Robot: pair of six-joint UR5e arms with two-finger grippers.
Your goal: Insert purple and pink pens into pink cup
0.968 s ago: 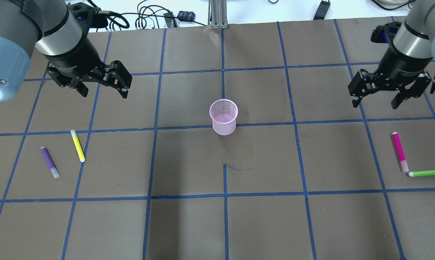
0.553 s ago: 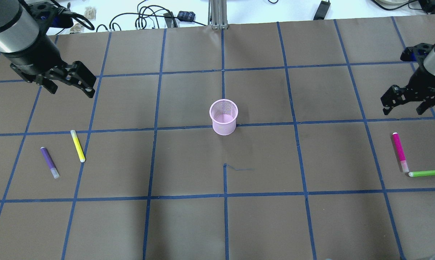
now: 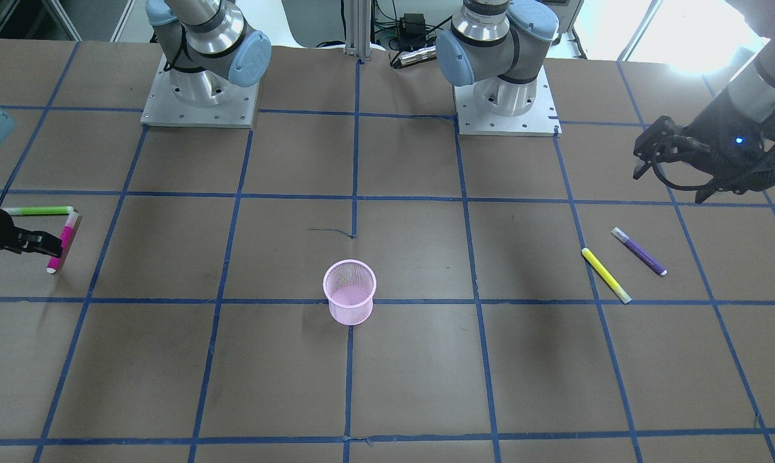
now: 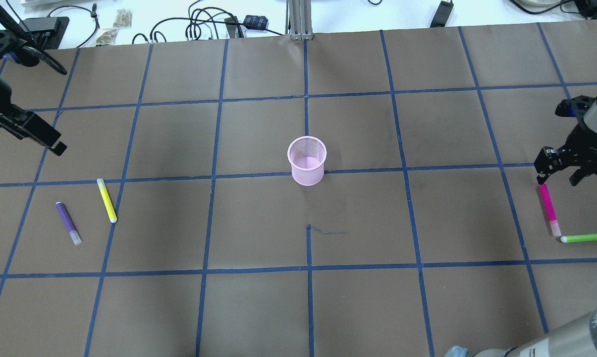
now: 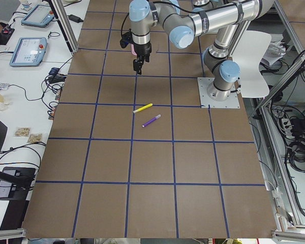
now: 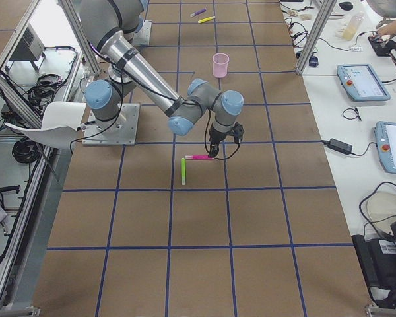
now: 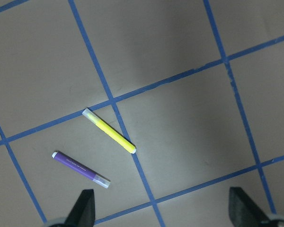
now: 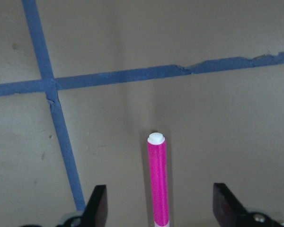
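The pink mesh cup [image 4: 306, 159] stands upright near the table's middle. The purple pen [image 4: 68, 223] lies flat at the left, and shows in the left wrist view [image 7: 80, 170]. The pink pen [image 4: 548, 208] lies flat at the right. My left gripper [image 3: 671, 183] is open and empty, high above the table's left edge, beyond the purple pen. My right gripper [image 4: 557, 181] is open and low over the pink pen's far end. In the right wrist view its fingers [image 8: 97, 205] stand either side of the pink pen [image 8: 158, 184].
A yellow pen [image 4: 106, 200] lies just right of the purple one. A green pen [image 4: 588, 237] lies crosswise at the pink pen's near end, almost touching it. Cables and small devices sit beyond the table's far edge.
Both arms have swung outward. The left gripper has moved to the table's left edge. The right gripper has moved right and down, over the pink pen's far end. The pens and cup have not moved.
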